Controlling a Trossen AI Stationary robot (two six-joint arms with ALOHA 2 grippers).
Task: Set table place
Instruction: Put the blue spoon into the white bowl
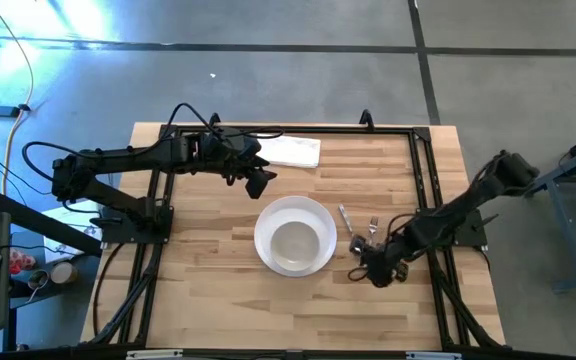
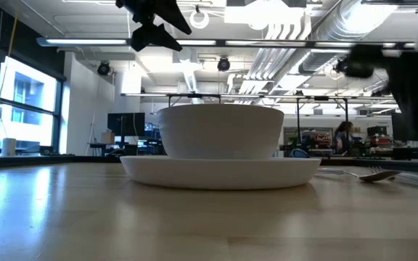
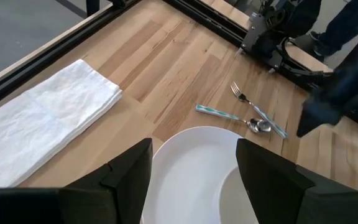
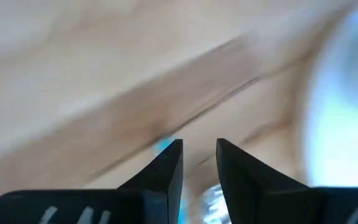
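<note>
A white bowl (image 1: 294, 243) stands in a white plate (image 1: 295, 236) at the middle of the wooden table (image 1: 208, 300); both also show in the low view, the bowl (image 2: 220, 130) on the plate (image 2: 220, 171). A spoon (image 3: 229, 116) and a fork (image 3: 258, 112) lie flat on the table to the right of the plate. My left gripper (image 3: 194, 168) is open and empty, held high over the plate's far rim (image 1: 258, 180). My right gripper (image 1: 370, 270) hovers just near of the cutlery, its fingers (image 4: 199, 162) a narrow gap apart, with blurred table under it.
A folded white napkin (image 1: 290, 150) lies at the table's far edge, just right of my left gripper. A black rail frame (image 1: 423, 170) runs around the working area. Bare wood lies left of and in front of the plate.
</note>
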